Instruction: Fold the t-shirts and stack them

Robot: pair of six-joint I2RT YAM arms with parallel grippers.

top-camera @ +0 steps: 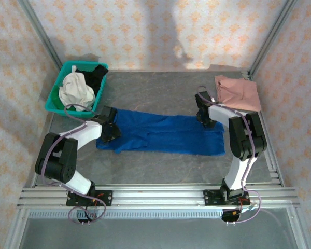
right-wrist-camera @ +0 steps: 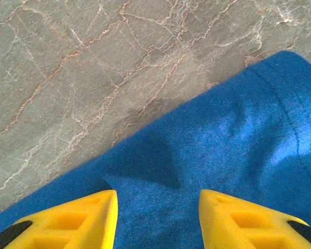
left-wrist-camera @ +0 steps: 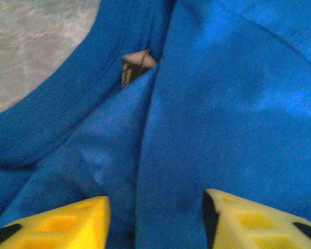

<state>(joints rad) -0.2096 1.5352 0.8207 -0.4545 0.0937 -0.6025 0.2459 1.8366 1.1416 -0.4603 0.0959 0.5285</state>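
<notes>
One t-shirt (top-camera: 166, 136) (blue) lies under left pincer (left-wrist-camera: 154, 199) and right pincer (right-wrist-camera: 156, 194).

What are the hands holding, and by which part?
Nothing: left hand open over the blue t-shirt at its collar, right hand open over its edge.

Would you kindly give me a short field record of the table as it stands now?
blue t-shirt: lying as a long strip across the table middle
pink t-shirt: folded, far right corner
basket: far left, holding white cloth and black cloth
left pincer: open, above the blue collar
right pincer: open, above the blue shirt's other end
</notes>
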